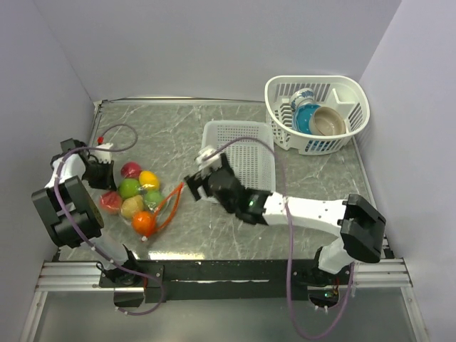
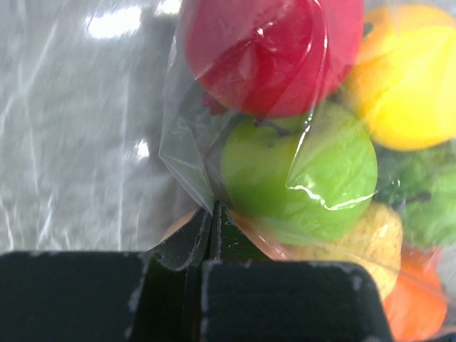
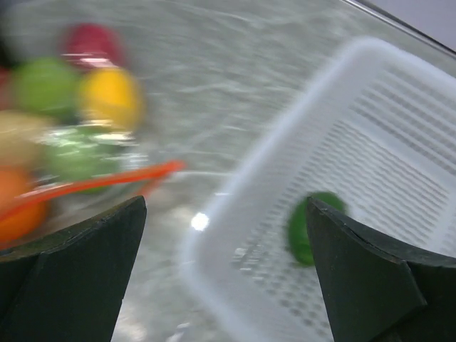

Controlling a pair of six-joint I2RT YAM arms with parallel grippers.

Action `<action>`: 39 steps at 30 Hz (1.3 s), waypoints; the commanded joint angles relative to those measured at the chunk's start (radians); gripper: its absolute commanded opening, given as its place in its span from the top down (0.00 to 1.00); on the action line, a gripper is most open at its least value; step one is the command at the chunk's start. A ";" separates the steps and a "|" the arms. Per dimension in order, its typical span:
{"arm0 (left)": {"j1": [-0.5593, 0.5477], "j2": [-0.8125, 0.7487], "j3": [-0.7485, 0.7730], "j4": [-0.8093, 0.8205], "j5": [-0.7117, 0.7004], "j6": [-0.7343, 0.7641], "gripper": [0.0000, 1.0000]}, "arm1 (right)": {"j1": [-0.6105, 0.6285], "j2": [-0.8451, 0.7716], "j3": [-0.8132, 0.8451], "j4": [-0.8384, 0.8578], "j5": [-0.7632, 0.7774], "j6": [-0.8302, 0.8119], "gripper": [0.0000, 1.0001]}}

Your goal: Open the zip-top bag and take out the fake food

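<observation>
The zip-top bag (image 1: 158,211) lies at the table's left, its orange-red zip strip (image 1: 171,203) gaping toward the middle. Inside is the fake food: red (image 1: 130,169), yellow (image 1: 149,178), green (image 1: 129,188) and orange (image 1: 144,223) fruits. My left gripper (image 1: 102,176) is shut on the bag's clear plastic at its left edge (image 2: 214,208), beside the green fruit (image 2: 299,171). The right gripper (image 1: 194,187) hangs open and empty (image 3: 226,206) above the near corner of a white slotted basket (image 3: 385,121). A green fruit (image 3: 299,231) lies in that basket, partly behind one finger (image 3: 370,278).
A rounded white basket (image 1: 356,96) at the back right holds a blue dish (image 1: 305,114) and a tan dish (image 1: 328,122). Grey walls close in the table on three sides. A thin cable (image 1: 121,128) loops at the back left.
</observation>
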 commanded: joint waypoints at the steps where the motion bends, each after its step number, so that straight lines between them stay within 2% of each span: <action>1: -0.092 0.007 0.035 0.058 -0.023 -0.075 0.99 | 0.134 0.044 -0.025 0.128 -0.048 -0.034 0.01; 5: -0.142 -0.003 -0.010 0.101 -0.075 -0.098 0.99 | 0.210 0.174 0.011 0.144 -0.120 0.017 0.14; 12: -0.163 0.005 -0.030 0.117 -0.131 -0.096 0.99 | 0.227 0.340 0.071 0.163 -0.195 0.038 0.34; 17: -0.163 0.002 -0.027 0.103 -0.122 -0.093 0.99 | 0.214 0.395 0.126 0.178 -0.197 0.036 0.35; 26: -0.165 -0.013 -0.057 0.086 -0.108 -0.064 0.99 | 0.133 0.504 0.237 0.191 -0.238 0.049 0.31; 27: -0.165 -0.016 -0.060 0.081 -0.108 -0.056 0.99 | 0.124 0.518 0.252 0.184 -0.244 0.047 0.26; 29: -0.166 -0.018 -0.060 0.067 -0.101 -0.050 0.99 | 0.095 0.556 0.310 0.151 -0.260 0.050 0.22; 32: -0.168 -0.029 -0.060 0.049 -0.087 -0.036 0.98 | 0.073 0.593 0.372 0.128 -0.274 0.050 0.03; 33: -0.169 -0.032 -0.062 0.044 -0.076 -0.029 0.98 | 0.072 0.599 0.383 0.126 -0.277 0.046 0.00; 39: -0.200 -0.030 -0.080 0.041 -0.067 -0.030 0.97 | 0.076 0.628 0.447 0.140 -0.333 0.046 0.00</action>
